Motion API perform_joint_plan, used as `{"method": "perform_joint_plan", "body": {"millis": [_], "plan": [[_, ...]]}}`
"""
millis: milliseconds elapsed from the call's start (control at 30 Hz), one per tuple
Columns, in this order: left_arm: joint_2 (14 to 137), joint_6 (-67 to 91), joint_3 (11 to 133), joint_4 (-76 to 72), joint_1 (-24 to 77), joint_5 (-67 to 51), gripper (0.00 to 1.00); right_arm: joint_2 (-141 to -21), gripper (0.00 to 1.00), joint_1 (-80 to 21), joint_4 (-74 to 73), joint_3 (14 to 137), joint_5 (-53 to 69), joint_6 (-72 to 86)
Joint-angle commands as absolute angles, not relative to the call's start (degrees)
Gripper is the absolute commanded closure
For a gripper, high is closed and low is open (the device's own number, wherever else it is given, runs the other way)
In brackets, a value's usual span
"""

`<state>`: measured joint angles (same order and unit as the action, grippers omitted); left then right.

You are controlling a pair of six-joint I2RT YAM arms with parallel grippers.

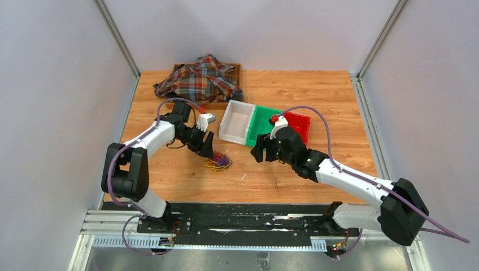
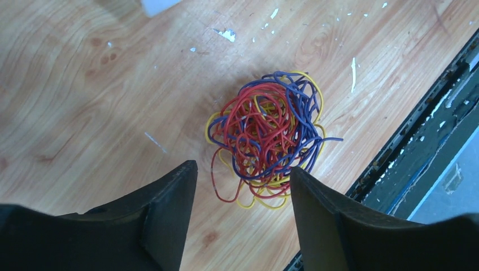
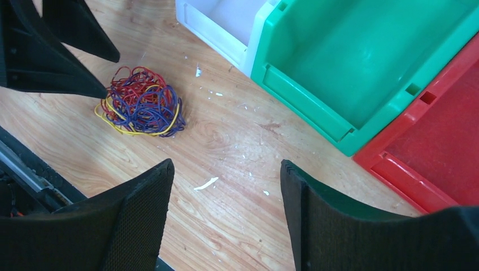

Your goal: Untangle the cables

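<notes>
Left gripper [image 2: 242,169]: black fingers parted, gripping nothing. Hovers directly over the near edge of the cables [image 2: 265,132], a small knot of thin red, blue-purple and yellow wire loops lying loose on the wood just ahead of the fingertips. Probably lined up this way to straddle the tangle and pinch one side of it.

Right gripper [image 3: 226,166]: likewise spread and empty, only bare wood between the mesh-faced pads. Faces the tangle from the opposite side, well apart from it. Probably placed there to take the other side and pull against the left.

Beyond the right gripper, away from the cables: a white plastic bin [image 3: 214,28], a green plastic bin [image 3: 361,62] and a red plastic bin [image 3: 440,141], touching in a row and all empty, likely one for each wire colour. Nothing sorted yet.

Further out past the left gripper: a crumpled plaid cloth [image 1: 197,79] heaped on a shallow wooden tray [image 1: 236,70].

Underneath everything, a light wood-grain table [image 1: 316,96], scuffed and dotted with white flecks [image 3: 206,183]. Behind both grippers, at the arm bases, a black mounting rail [image 1: 237,223]. All round, plain white walls [image 1: 248,28] with aluminium corner posts [image 1: 116,36].
</notes>
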<state>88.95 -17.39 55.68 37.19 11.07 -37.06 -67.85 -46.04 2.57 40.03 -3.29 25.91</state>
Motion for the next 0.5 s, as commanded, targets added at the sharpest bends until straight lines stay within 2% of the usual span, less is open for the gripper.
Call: {"method": "perform_joint_plan", "body": {"millis": [0,267,467], "plan": [[90.4,-17.72,58.37,37.71,12.0,-39.77,0.38,-66.84,0.34,-47.2,2.24,40.72,-3.54,25.4],[91.44,-17.08,59.37,37.7,12.41,-40.69,0.63,-67.68,0.43,-47.26,2.15,40.82,-3.12,25.27],[92.09,-16.53,58.3,37.79,12.48,-41.31,0.64,-66.92,0.44,-47.25,1.24,40.95,-3.91,24.87]]}}
